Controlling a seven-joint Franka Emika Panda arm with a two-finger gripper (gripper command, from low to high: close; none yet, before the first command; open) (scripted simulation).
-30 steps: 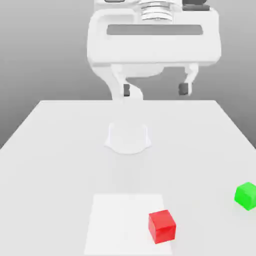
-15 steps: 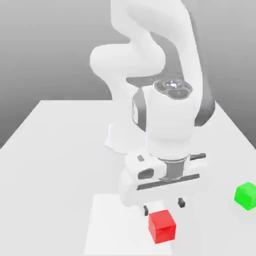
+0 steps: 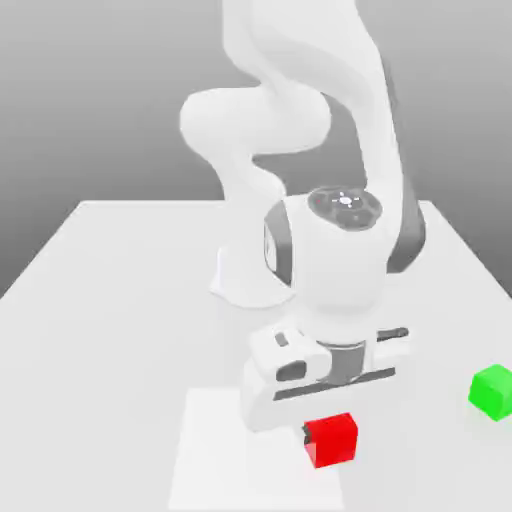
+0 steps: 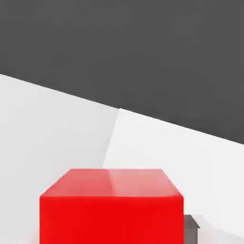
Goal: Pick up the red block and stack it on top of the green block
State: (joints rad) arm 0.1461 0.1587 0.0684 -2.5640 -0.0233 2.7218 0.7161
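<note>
Here, gripper (image 3: 330, 435) low over red block (image 3: 333, 440), green block (image 3: 492, 391) well apart

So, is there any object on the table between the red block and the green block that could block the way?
No, nothing visible. The white table lies bare between the red block, under the gripper, and the green block toward the exterior view's right.

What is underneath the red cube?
The red cube is held just above a pale square patch of the white table. The robot's hand covers the cube's top; the spot directly beneath it is hidden.
</note>
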